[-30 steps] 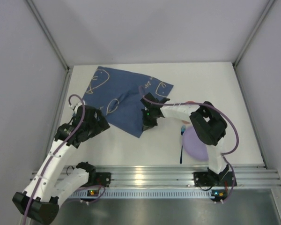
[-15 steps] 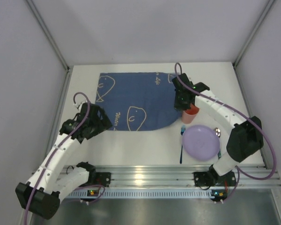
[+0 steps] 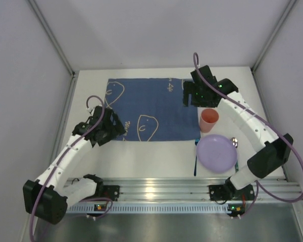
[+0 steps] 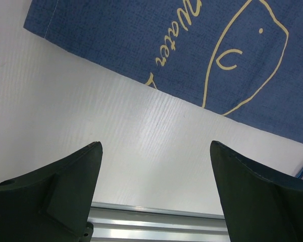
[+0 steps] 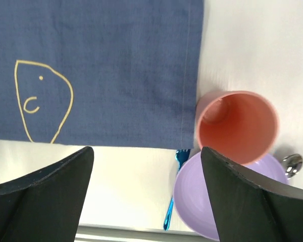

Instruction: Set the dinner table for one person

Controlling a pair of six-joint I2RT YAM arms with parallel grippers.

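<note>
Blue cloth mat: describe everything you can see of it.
The blue cloth mat is a dark blue woven rectangle with a stitched hem, printed with pale yellow whale-like outlines and script lettering. It lies spread flat on the white table, long side running left to right, in the far half. No dish stands on it. The orange cup stands just off its near right corner; whether they touch is unclear.

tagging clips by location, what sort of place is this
Most likely a robot lab test cell, not a home: a white table walled by bare grey panels, robot arms bolted to a metal rail, and a cloth, cup and plate laid out.
</note>
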